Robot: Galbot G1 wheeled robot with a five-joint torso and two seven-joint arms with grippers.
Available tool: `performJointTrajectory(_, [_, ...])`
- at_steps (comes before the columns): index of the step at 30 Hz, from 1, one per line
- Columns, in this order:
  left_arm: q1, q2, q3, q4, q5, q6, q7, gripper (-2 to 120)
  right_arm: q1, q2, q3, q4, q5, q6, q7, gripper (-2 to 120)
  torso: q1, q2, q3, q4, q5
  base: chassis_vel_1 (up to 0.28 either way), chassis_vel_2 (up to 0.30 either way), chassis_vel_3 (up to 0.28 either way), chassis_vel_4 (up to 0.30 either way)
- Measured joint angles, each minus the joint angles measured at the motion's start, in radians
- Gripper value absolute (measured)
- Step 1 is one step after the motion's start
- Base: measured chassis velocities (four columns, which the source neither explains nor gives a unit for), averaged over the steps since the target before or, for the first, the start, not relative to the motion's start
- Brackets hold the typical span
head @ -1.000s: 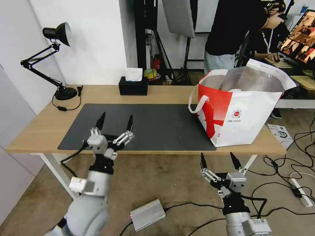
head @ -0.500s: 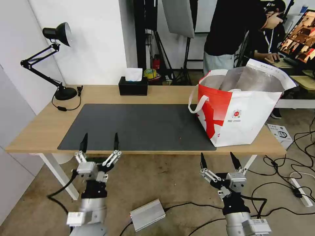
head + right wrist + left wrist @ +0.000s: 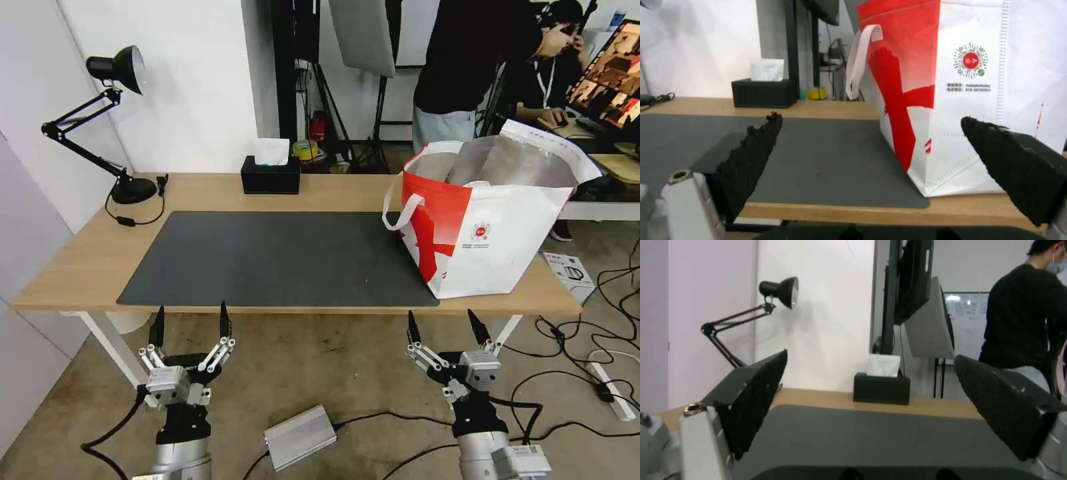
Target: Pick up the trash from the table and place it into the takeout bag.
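The takeout bag (image 3: 490, 220) is standing open on the right end of the table (image 3: 87, 260), its corner overlapping the dark grey mat (image 3: 273, 257); only silver foil lining is showing inside. A tiny red crumb (image 3: 365, 281) is lying on the mat near the bag. A black tissue box (image 3: 271, 175) and desk lamp (image 3: 113, 120) are sitting along the far edge. The left gripper (image 3: 190, 320) and right gripper (image 3: 443, 323) are held up in front of the front edge, both spread wide and gripping nothing.

One takeout bag (image 3: 490, 220), one table (image 3: 87, 260), one mat (image 3: 267, 260), one tissue box (image 3: 271, 175), one lamp (image 3: 113, 120)
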Motion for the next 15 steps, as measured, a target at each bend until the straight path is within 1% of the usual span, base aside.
performJointTrajectory(7, [0.018,-0.034,0.016,0.016,0.035,-0.007,-0.004,100,0.0,0.0,0.0,0.0,0.0,0.0,0.0,100,0.0,0.0,0.0,0.0,0.0,0.0,0.0,0.0,0.0])
performJointTrajectory(15, [0.019,-0.034,0.006,0.022,0.036,-0.009,-0.006,100,0.0,0.0,0.0,0.0,0.0,0.0,0.0,100,0.0,0.0,0.0,0.0,0.0,0.0,0.0,0.0,0.0])
